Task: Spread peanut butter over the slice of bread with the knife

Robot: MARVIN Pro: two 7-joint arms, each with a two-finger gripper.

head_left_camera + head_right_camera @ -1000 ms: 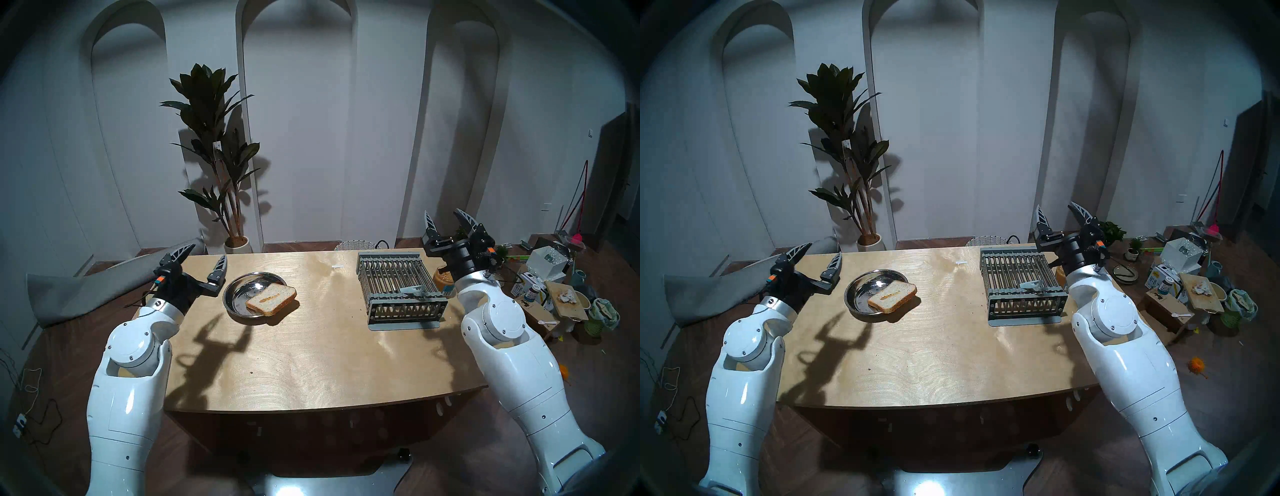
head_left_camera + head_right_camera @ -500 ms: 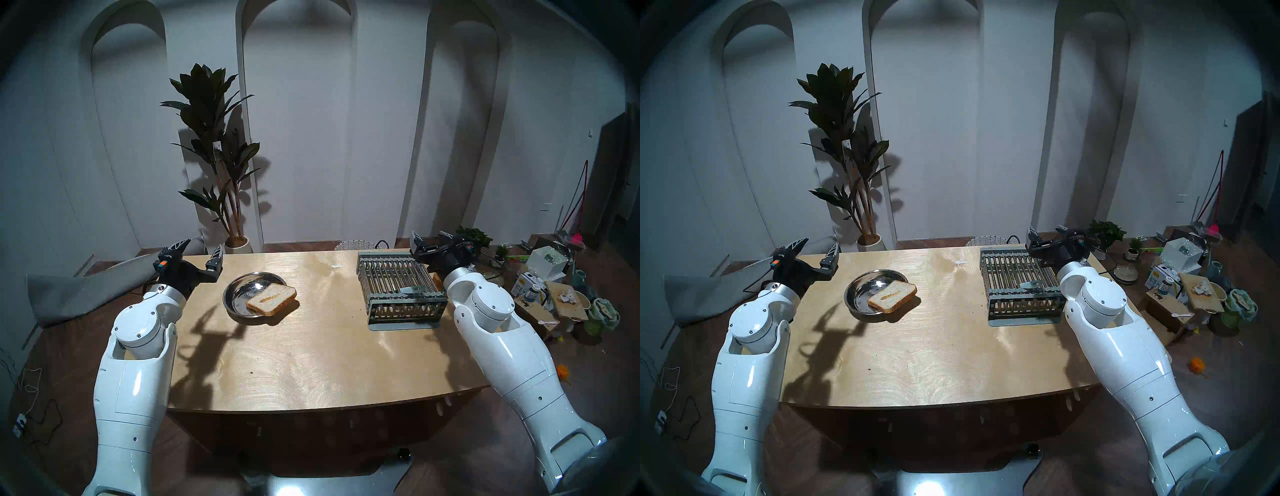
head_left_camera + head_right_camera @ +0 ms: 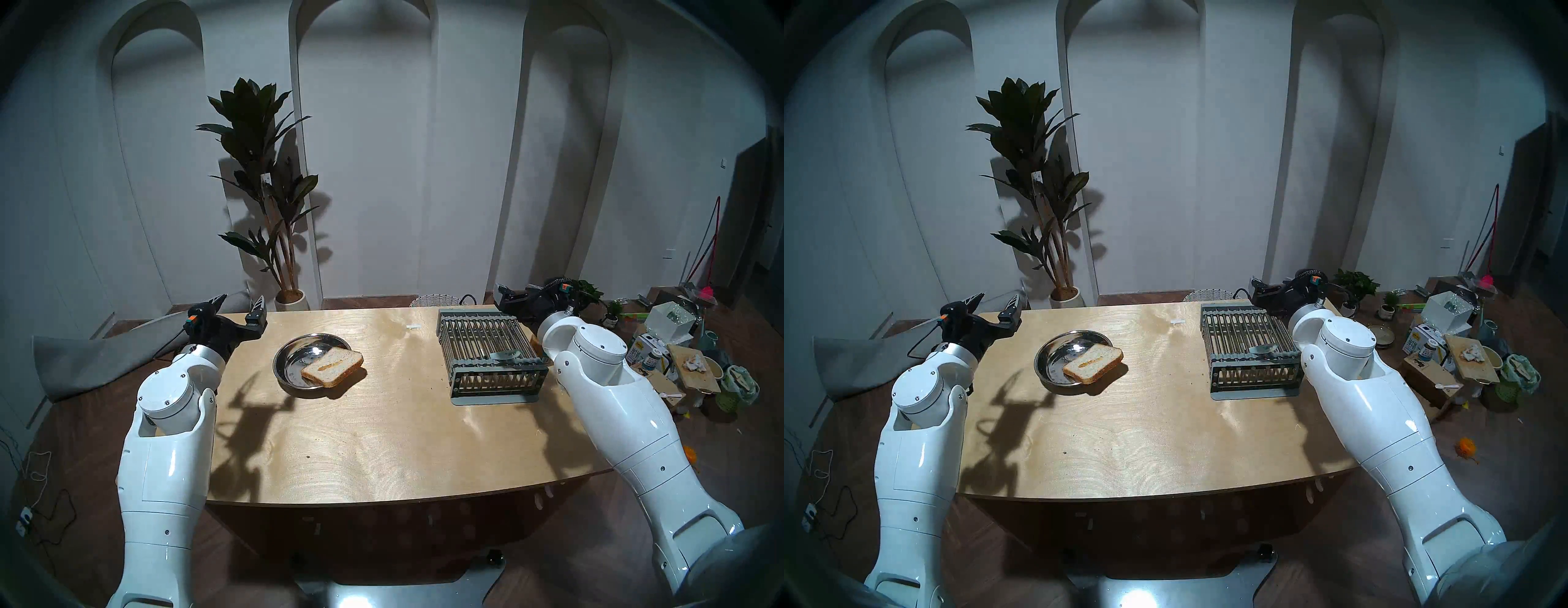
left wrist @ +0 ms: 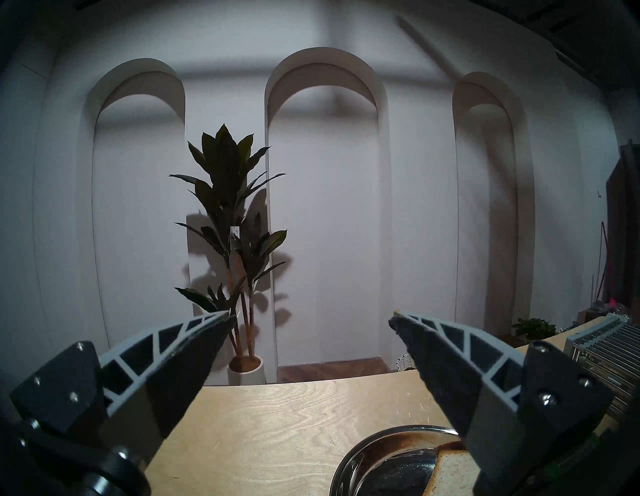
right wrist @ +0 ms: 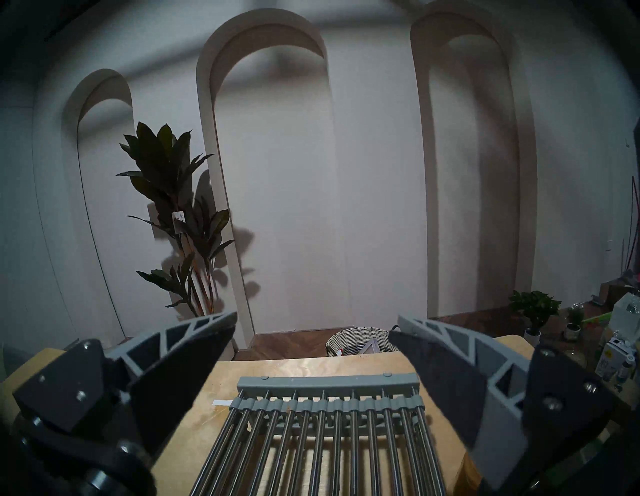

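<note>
Meanwhile both grippers, left gripper (image 3: 239, 306) and right gripper (image 5: 313, 324), gape empty over the table (image 3: 382, 446) far corners.

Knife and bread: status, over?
Both hands open, empty: left hand, right hand. Knife lies on grey rack. Bread on steel plate, one tan streak. Nothing blocking either.

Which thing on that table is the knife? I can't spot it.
Find the grey slatted rack on the wooden table's right side. The knife lies flat on its bars near the front edge: small, pale-handled, the only loose item on the rack.
</note>
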